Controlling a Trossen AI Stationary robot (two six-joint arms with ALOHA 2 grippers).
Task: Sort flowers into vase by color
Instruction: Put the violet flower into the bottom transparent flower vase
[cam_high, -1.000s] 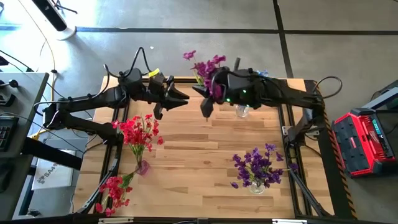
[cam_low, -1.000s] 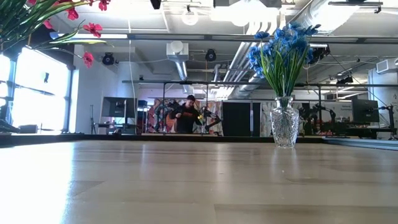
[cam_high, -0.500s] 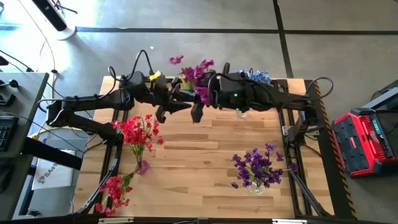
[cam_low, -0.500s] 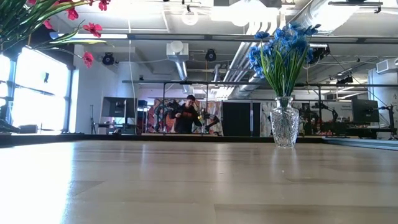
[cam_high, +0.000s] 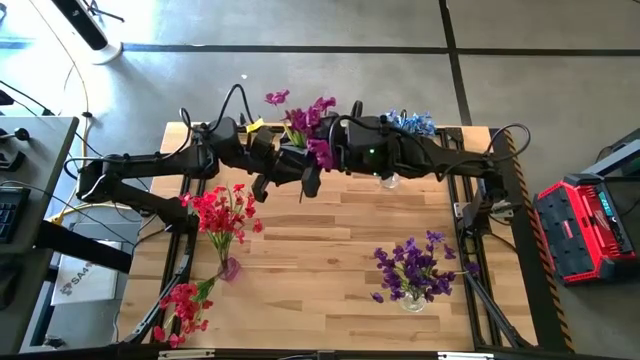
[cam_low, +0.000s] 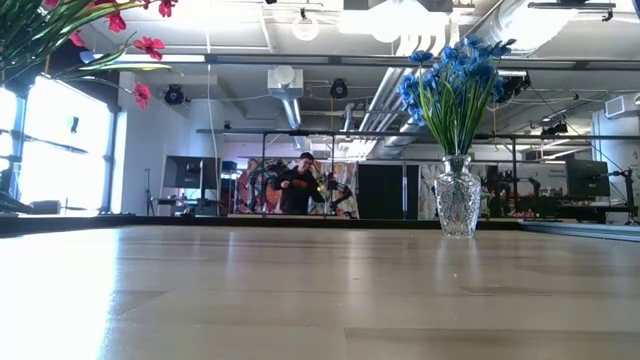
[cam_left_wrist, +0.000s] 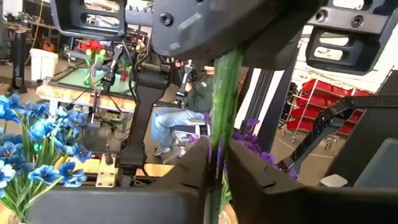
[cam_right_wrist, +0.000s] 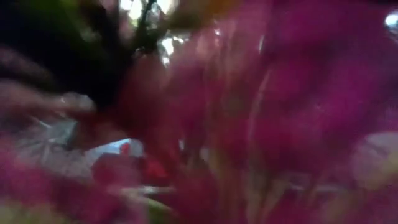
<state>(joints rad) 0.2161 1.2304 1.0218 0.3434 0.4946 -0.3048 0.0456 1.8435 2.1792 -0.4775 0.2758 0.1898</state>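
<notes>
Magenta spray (cam_high: 312, 118): held in the air over the desk's far edge, between the two arms, blossoms fanned out toward the floor beyond the desk; stem (cam_left_wrist: 221, 118) seen running down between the left arm's fingers in the left wrist view.
Change over the last second: shifted leftward along the far edge with the right arm; both arms drawn together until meeting near the middle of that edge.
Right pincer (cam_high: 310, 178): clenched throughout, seemingly on the spray's stem; wrist view filled with blurred magenta petals.
Left pincer (cam_high: 296, 158): narrowed sharply around the stem just now; grip not confirmable, fingers close on either side of it.
Meaning for the task: read as a handover from right arm to left, probably mid-transfer, spray not yet in any vase.
Vases: red bunch (cam_high: 224, 215) at the left side, purple bunch (cam_high: 412, 268) near the front right, blue bunch (cam_high: 408, 122) by the far edge under the right arm; a loose red spray (cam_high: 180, 305) at the front-left corner.
Edges: spray overhanging the far rim of the desk (cam_high: 330, 235); blue vase (cam_low: 458, 195) just beside the right arm, a knock risk.
Open room: bare wood across the centre and front middle, well apart from all vases.
</notes>
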